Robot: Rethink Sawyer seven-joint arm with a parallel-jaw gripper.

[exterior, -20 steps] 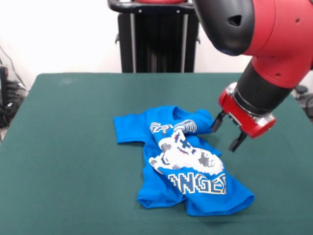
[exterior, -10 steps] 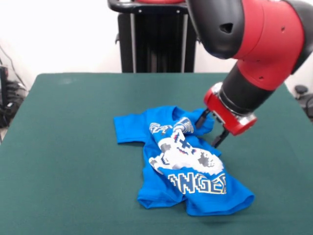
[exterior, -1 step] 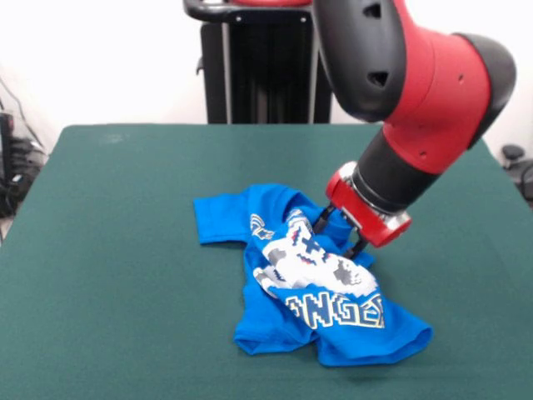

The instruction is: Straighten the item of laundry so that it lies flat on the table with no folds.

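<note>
The item of laundry (exterior, -1 step: 268,321), a bright blue T-shirt with a white-grey pixel print and block lettering, lies crumpled right of the middle of the dark green table (exterior, -1 step: 117,258). One sleeve spreads out to the left, the upper right part is bunched into folds, and the hem at the bottom is rumpled. My gripper (exterior, -1 step: 339,237) comes down from the upper right onto the bunched upper right part. It is open, its two dark fingers (exterior, -1 step: 321,222) standing apart over the fabric, which they touch or nearly touch. The red and black arm hides the cloth right behind it.
A black stand (exterior, -1 step: 266,75) rises behind the table's far edge. Cables and dark gear (exterior, -1 step: 12,171) sit off the left edge, and a dark object (exterior, -1 step: 518,162) shows off the right edge. Green table surface surrounds the shirt on all sides.
The gripper has moved left and down from beside the shirt onto its upper right part. The printed fold near the collar has been pushed a little to the left.
</note>
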